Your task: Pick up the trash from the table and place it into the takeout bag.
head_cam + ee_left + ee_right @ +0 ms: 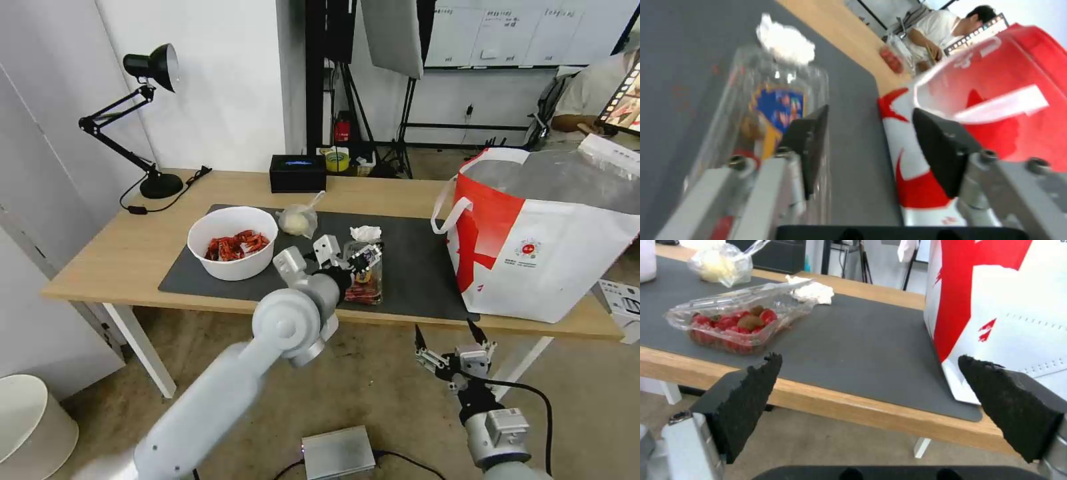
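Light-wood table (pixel 120 253) with dark grey mat (pixel 413 267). Mat centre: clear hinged plastic box of red bits (pixel 365 280); left gripper (pixel 363 260), fingers apart, poised over it. At 9 o'clock of the box, white round bowl of crayfish shells (pixel 232 241); at 12, crumpled white tissue (pixel 365 233); at 3, white-and-red takeout bag (pixel 540 253). Right gripper (pixel 448 340), fingers spread, hangs below the table edge.

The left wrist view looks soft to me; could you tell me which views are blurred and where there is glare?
Left wrist view: blurred throughout, the clear plastic box and takeout bag smeared, bright glare at the sky corner. Right wrist view: sharp on the box, its lid glinting. Head view: sharp, wide-angle bending at the edges, soft even light on the table.
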Robot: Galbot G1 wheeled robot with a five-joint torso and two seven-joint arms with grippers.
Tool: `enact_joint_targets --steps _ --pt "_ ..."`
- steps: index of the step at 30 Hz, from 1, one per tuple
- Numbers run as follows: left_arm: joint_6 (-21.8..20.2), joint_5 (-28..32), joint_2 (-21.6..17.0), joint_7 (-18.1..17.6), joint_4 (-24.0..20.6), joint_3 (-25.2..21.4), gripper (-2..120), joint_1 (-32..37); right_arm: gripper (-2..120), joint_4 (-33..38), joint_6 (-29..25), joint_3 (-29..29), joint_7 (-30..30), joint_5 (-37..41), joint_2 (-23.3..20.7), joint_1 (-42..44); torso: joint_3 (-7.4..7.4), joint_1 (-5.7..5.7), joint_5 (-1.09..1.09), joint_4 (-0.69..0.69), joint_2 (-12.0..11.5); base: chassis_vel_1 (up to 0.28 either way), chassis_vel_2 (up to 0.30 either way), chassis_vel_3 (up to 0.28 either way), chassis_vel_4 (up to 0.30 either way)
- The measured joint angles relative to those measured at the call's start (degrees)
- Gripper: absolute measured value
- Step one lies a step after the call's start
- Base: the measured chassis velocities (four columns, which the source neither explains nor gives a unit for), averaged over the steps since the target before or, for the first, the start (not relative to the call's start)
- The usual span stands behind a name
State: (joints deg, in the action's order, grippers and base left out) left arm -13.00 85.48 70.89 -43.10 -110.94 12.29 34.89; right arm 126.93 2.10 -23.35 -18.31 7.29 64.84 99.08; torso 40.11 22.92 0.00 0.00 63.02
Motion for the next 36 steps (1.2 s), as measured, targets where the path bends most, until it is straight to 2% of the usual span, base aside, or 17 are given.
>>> enact_joint_targets --steps 2,3,4,9,12,21,33,36 --pt "-1.14 0.79 -1.03 0.91 1.36 0.92 36 -2.33 100 0.21 -0.02 -0.02 -0.02 0.07 -0.03 0.06 0.00 0.00 0.00 -0.01 0.00 0.000 0.000 0.000 0.000" --pt "-1.50 0.88 -1.35 1.06 1.53 1.19 35 -2.71 100 0.26 -0.02 -0.05 -0.02 0.09 -0.05 0.07 0.00 0.00 0.00 0.00 0.00 0.000 0.000 0.000 0.000" --pt "-2.65 1.00 -2.27 1.27 1.76 1.85 27 -3.28 100 0.41 -0.02 -0.13 -0.03 0.13 -0.12 0.15 0.00 0.00 0.00 0.00 0.00 0.000 0.000 0.000 0.000" --pt "-4.75 1.03 -3.88 1.25 1.60 2.68 15 -3.07 100 0.63 -0.03 -0.19 -0.04 0.14 -0.17 0.33 0.00 0.00 0.00 0.00 0.00 0.000 0.000 0.000 0.000" --pt "-6.48 0.17 -5.59 1.33 0.83 2.93 1 -1.76 100 0.66 -0.03 0.11 -0.04 0.06 -0.17 0.65 -0.01 0.00 0.00 0.00 0.00 0.000 0.000 0.000 0.000" --pt "-8.60 -3.12 -8.40 2.86 0.48 4.34 0 -1.23 100 1.19 0.43 0.44 -0.04 1.98 -1.44 0.29 -0.01 0.00 0.00 0.00 0.00 0.000 0.000 0.000 0.000" --pt "-8.95 -5.46 -9.54 3.82 -0.73 5.65 0 0.44 100 5.03 6.78 -0.21 -3.60 18.58 -2.51 -1.70 -0.01 0.00 0.00 0.00 0.00 0.000 0.000 0.000 0.000" --pt "-8.95 -5.92 -9.59 3.92 -0.72 5.95 0 0.44 100 5.22 7.12 -0.37 -3.97 19.53 -2.60 -1.91 0.00 0.00 0.00 0.00 0.00 0.000 0.000 0.000 0.000"
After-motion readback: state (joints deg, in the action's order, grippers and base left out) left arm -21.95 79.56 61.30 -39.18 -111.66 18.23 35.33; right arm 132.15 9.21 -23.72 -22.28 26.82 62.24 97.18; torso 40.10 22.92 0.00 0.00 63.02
